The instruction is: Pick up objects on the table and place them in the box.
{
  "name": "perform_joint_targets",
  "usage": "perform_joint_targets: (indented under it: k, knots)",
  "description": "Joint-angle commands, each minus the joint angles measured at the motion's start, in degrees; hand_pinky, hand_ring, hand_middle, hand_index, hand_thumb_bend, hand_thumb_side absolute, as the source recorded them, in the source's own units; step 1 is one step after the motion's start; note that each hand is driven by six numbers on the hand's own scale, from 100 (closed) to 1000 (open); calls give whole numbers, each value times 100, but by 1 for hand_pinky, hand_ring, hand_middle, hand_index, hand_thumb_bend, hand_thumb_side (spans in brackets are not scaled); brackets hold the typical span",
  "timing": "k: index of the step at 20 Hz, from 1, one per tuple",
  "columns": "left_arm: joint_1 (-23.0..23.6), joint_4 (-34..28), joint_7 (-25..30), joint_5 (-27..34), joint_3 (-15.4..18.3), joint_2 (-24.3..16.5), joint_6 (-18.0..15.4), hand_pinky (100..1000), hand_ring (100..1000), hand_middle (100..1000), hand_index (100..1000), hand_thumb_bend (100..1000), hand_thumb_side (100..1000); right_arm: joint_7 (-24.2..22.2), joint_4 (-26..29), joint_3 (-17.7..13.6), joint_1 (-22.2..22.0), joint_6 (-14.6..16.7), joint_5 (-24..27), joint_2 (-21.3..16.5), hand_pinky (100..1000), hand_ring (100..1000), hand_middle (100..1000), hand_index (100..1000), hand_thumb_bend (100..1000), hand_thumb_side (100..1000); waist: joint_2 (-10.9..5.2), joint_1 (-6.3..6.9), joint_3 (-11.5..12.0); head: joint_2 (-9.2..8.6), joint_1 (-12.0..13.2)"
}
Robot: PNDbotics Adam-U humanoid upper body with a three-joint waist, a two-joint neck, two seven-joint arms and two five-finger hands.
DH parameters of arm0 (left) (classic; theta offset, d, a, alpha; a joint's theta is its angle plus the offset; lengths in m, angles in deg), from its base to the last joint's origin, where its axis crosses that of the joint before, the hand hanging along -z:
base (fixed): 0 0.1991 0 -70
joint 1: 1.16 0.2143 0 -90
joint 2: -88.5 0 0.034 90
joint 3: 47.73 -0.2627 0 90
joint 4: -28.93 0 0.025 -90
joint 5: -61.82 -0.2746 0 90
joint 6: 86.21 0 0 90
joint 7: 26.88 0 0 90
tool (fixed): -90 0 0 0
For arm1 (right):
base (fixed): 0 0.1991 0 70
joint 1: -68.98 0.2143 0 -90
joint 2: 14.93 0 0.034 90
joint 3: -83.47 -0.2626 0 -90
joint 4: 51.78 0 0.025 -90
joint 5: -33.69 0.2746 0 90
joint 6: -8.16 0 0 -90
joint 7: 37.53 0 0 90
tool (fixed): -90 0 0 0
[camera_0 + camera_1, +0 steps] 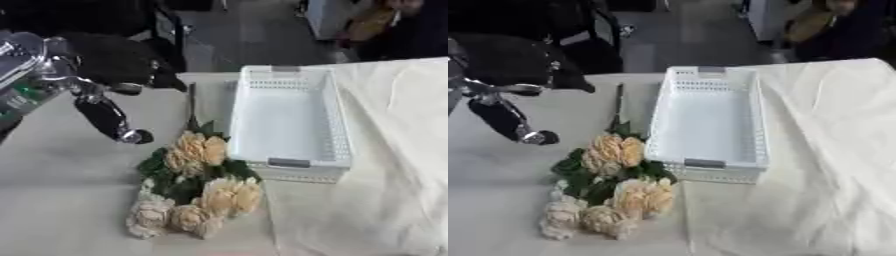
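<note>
A bunch of cream artificial flowers [201,185] with dark green leaves lies on the table, its thin stem [192,102] pointing away from me. Just right of it stands a white perforated box [337,125] with nothing inside. My left hand [103,116] comes in from the upper left, black with silver joints. Its fingers stretch down and to the right, and one tip hovers a little left of the top blooms. The hand holds nothing and is apart from the flowers. My right hand shows in neither view.
A creased white cloth [394,150] covers the table's right half, under and beside the box. A dark bulky object [114,55] sits past the table's far left edge. Bare grey tabletop [61,190] lies left of the flowers.
</note>
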Motion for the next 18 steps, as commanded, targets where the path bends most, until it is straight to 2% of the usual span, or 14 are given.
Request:
perform_joint_targets:
  k: [1,4,9,13,18]
  knots:
    - [-193,-79,-150,-212,-15,-53,-332,901,898,804,968,848,549,-39,91,11,110,-2,27,-137,708,787,858,963,100,586,-32,0,-15,-4,81]
    - [-379,-86,-365,-476,-116,25,-717,900,894,794,960,847,551,-56,91,17,120,-1,34,-142,712,786,857,962,100,586,-32,8,-25,-4,83]
    - [-743,65,-430,-557,-396,284,-1045,890,884,787,945,850,559,-74,91,32,131,10,62,-154,713,793,855,960,100,587,-25,22,-50,-4,113]
    - [-976,194,-322,-418,-615,471,-1174,883,877,783,931,859,573,-95,91,42,161,13,81,-156,713,793,854,959,100,577,-16,41,-75,-4,147]
    - [-1031,263,-207,-236,-770,580,-1231,876,872,781,924,854,569,-110,91,49,200,2,107,-150,713,793,854,959,100,571,-8,61,-104,-4,158]
